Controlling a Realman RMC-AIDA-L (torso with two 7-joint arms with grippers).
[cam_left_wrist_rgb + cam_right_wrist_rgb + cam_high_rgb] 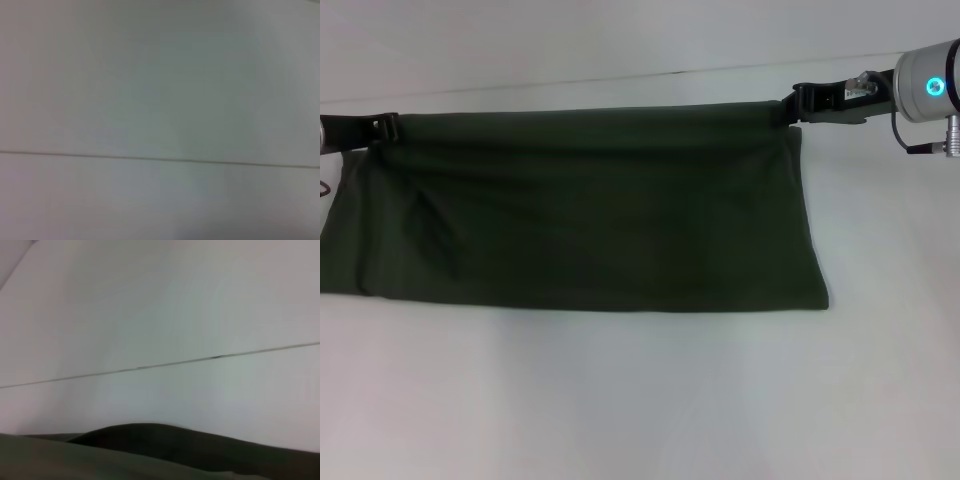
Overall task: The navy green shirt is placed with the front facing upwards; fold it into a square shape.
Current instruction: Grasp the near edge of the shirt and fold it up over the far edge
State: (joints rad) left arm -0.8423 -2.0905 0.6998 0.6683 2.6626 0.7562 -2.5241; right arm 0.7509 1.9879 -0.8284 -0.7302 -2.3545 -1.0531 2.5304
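Note:
The navy green shirt (590, 210) is a wide dark olive band across the white table, plain side showing, no print in view. Its far edge is pulled taut in a straight line between my two grippers. My left gripper (388, 124) is shut on the far left corner, and my right gripper (796, 104) is shut on the far right corner. The near edge lies flat on the table. A sleeve part sticks out at the left end. The right wrist view shows a strip of the dark shirt cloth (175, 450). The left wrist view shows no cloth.
The white table (640, 400) stretches in front of the shirt. A thin seam line (620, 78) runs behind it, and shows as a seam line (160, 159) in the left wrist view and a seam line (175, 362) in the right wrist view.

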